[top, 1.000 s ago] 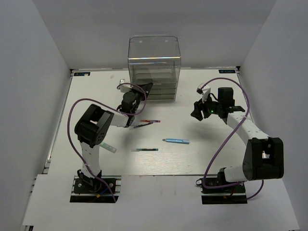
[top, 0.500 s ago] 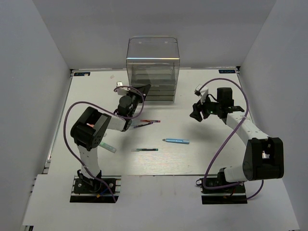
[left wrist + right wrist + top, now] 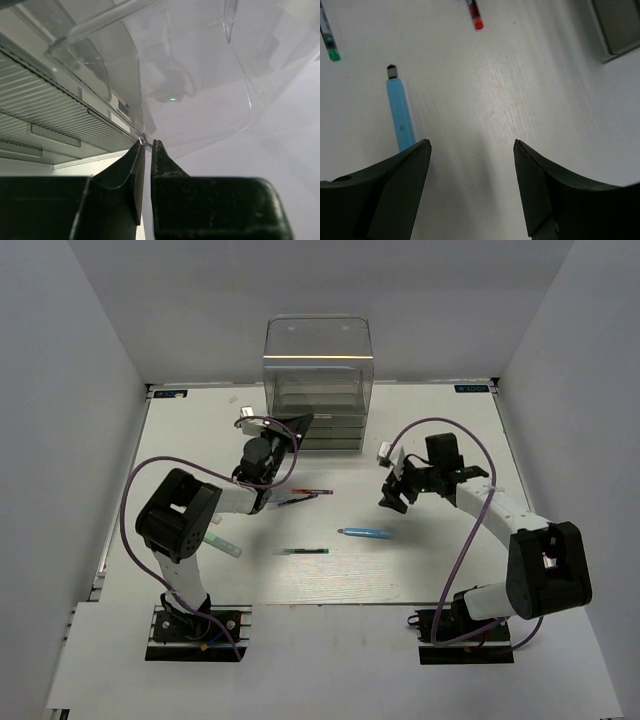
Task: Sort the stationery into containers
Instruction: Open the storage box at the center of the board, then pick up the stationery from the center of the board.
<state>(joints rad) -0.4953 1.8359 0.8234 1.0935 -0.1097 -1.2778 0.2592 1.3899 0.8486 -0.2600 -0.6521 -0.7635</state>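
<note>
The containers (image 3: 318,370) are a clear box of stacked drawers at the back of the table. My left gripper (image 3: 292,428) is at its lower left front, and its jaws are shut on the thin edge of a clear drawer (image 3: 200,100); the tips (image 3: 148,144) pinch the plastic. My right gripper (image 3: 393,495) hangs open above the table, just right of a light blue marker (image 3: 365,533), which shows beside the left finger (image 3: 400,117). A red pen (image 3: 312,491), a dark pen (image 3: 298,500) and a green-tipped pen (image 3: 303,551) lie mid-table.
A pale green stick (image 3: 225,545) lies by the left arm's elbow. In the right wrist view the red pen's tip (image 3: 477,21), the green tip (image 3: 333,54) and a corner of the drawer box (image 3: 620,25) show. White walls enclose the table.
My right gripper has moved left and nearer, down toward the light blue marker, and its jaws have widened. The left gripper has shifted slightly left, still shut at the drawer box.
</note>
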